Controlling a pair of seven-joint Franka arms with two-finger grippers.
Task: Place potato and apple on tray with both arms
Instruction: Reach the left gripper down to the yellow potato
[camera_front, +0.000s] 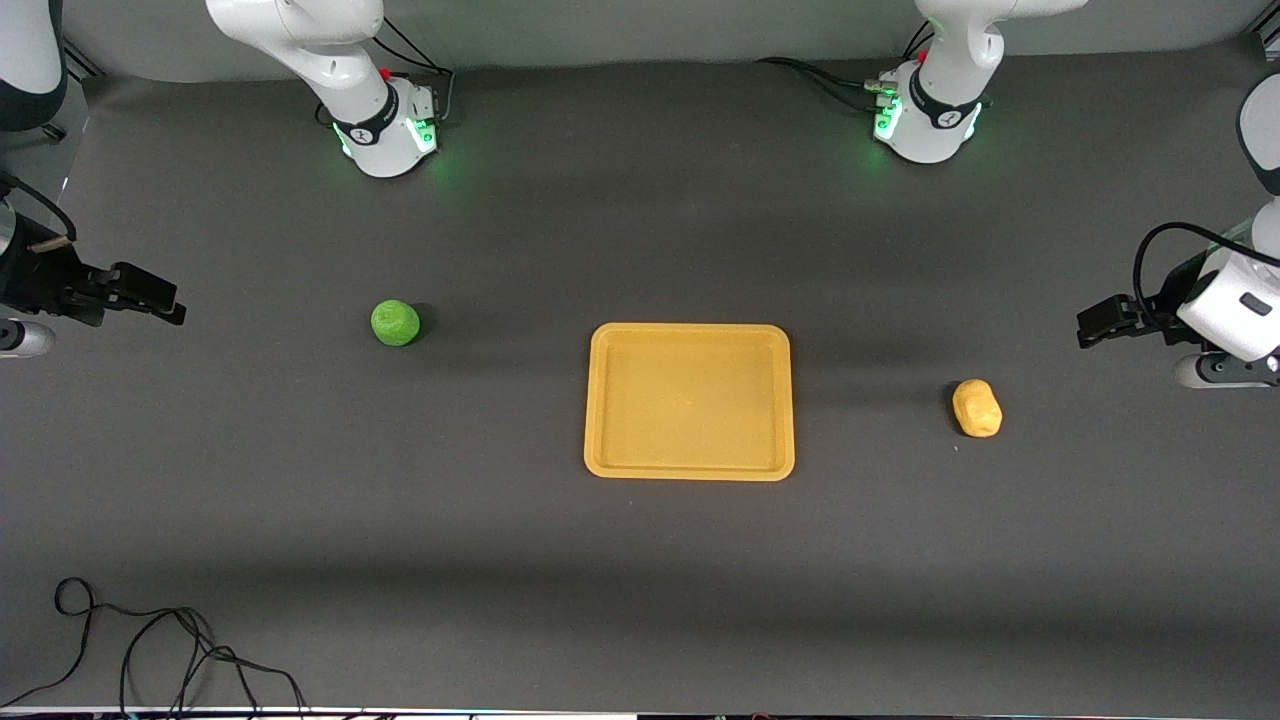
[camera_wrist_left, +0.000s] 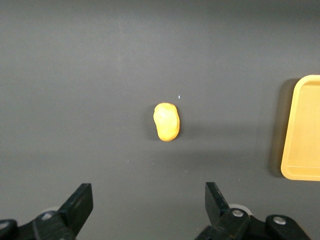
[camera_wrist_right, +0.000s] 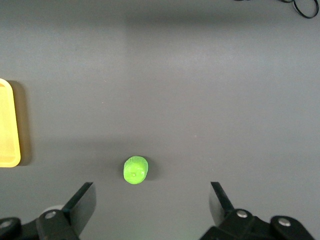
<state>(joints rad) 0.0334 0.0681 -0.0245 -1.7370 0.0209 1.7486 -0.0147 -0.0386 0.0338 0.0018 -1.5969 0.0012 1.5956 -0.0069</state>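
Nearest the camera lay the tray (camera_front: 689, 401), flat on the dark counter (camera_front: 640, 560) midway between the two arms and holding nothing, so by the look of it no part of the task was done: both pieces were left to be picked up and set down. Beside the tray toward the left arm's end, and at about the same depth, the potato (camera_front: 977, 408) rested alone on the counter, well apart from the rim. Toward the right arm's end sat the apple (camera_front: 396, 323), a little farther from the camera than the tray, also untouched. Above the counter's edge at the potato's end hung the left tool (camera_front: 1100, 322), its fingers (camera_wrist_left: 80, 202) spread wide and gripping nothing, the potato in plain sight of its wrist camera. At the apple's end the right tool (camera_front: 150, 296) hung likewise, fingers (camera_wrist_right: 82, 202) parted and bare, looking down on the apple.
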